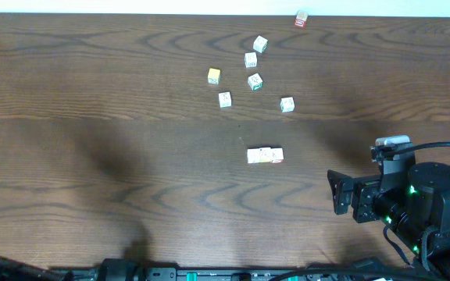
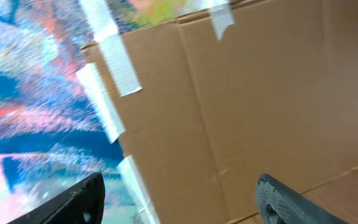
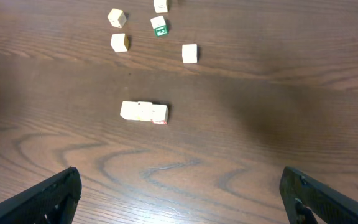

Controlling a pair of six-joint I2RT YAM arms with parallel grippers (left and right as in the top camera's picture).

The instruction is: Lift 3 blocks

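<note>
A big brown cardboard box (image 2: 260, 106) fills most of the left wrist view. It has strips of white tape (image 2: 114, 56) on it. I cannot tell what is in it. To the left of it is a blurry wall (image 2: 23, 93) of blue, red and white. The left gripper (image 2: 179, 205) shows at the bottom of that view, with its two black fingers far apart and holding nothing.

From above, the black right arm (image 1: 424, 203) sits in the lower right of the frame. The right gripper (image 1: 337, 193) points left, with its fingers wide apart and holding nothing.

The three blocks (image 1: 265, 155) lie in a short row in the middle of the frame, touching side by side. The right one has a red edge. Only bare wood lies between them and the right gripper.

Higher up, more small cubes are spread out: a yellow cube (image 1: 214, 76), a green-printed cube (image 1: 255, 81) and four white cubes (image 1: 225, 99). A reddish cube (image 1: 301, 19) sits alone at the top edge.

All of it rests on a dark brown wooden table (image 1: 92, 117).
</note>
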